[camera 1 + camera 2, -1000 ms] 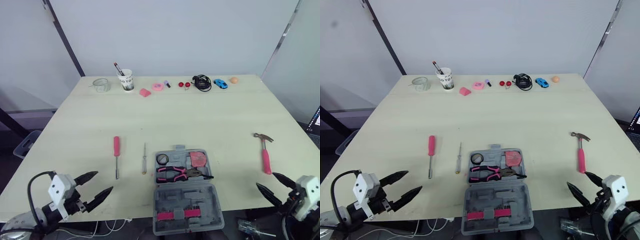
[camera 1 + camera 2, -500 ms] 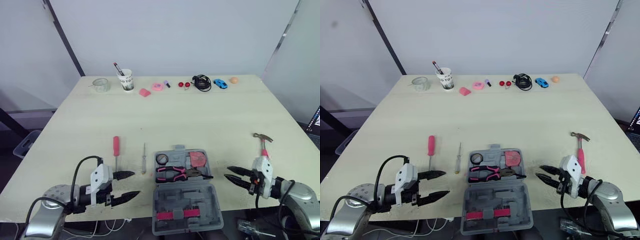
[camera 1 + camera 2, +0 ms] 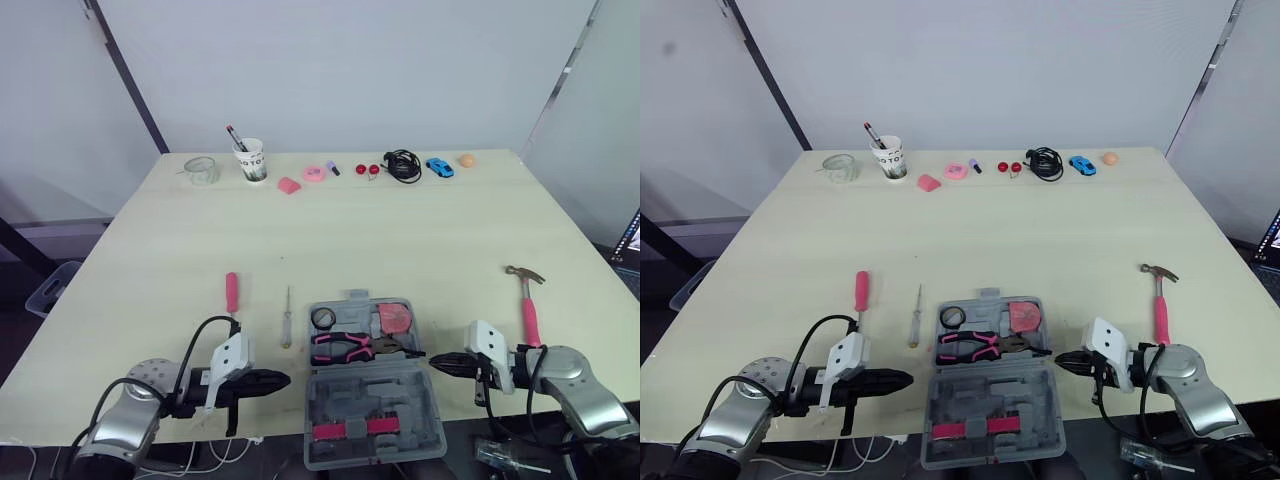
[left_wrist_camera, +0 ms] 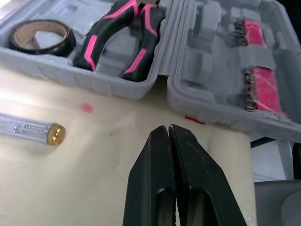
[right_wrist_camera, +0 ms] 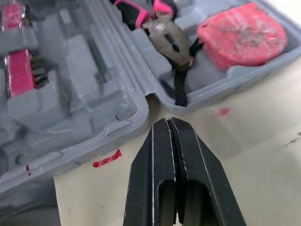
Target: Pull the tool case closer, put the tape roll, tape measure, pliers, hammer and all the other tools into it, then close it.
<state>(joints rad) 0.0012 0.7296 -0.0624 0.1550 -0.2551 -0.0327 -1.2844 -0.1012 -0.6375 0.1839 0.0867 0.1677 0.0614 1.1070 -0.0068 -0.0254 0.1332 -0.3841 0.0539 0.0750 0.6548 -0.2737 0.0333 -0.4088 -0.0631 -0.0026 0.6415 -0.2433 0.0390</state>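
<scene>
The grey tool case (image 3: pixel 400 400) lies open at the table's front edge, its lid hanging over the edge. Its tray holds the black tape roll (image 3: pixel 324 319), the pink-handled pliers (image 3: pixel 350 347) and the pink tape measure (image 3: pixel 396 318). The hammer (image 3: pixel 530 312) lies to the right of the case. A pink screwdriver (image 3: pixel 232 295) and a thin screwdriver (image 3: pixel 287 320) lie to its left. My left gripper (image 3: pixel 285 379) is shut and empty, its tip just short of the case's left side (image 4: pixel 141 89). My right gripper (image 3: pixel 434 362) is shut and empty, close to the case's right side (image 5: pixel 141 101).
Along the table's far edge stand a glass jar (image 3: pixel 202 169), a paper cup with pens (image 3: pixel 252 160), small pink items (image 3: pixel 290 185), a black cable (image 3: pixel 404 164), a blue toy car (image 3: pixel 440 167) and an orange ball (image 3: pixel 467 160). The front edge runs just under both grippers.
Both arms have swung in from the table's front corners toward the sides of the case. Both grippers have gone from wide open to shut.
</scene>
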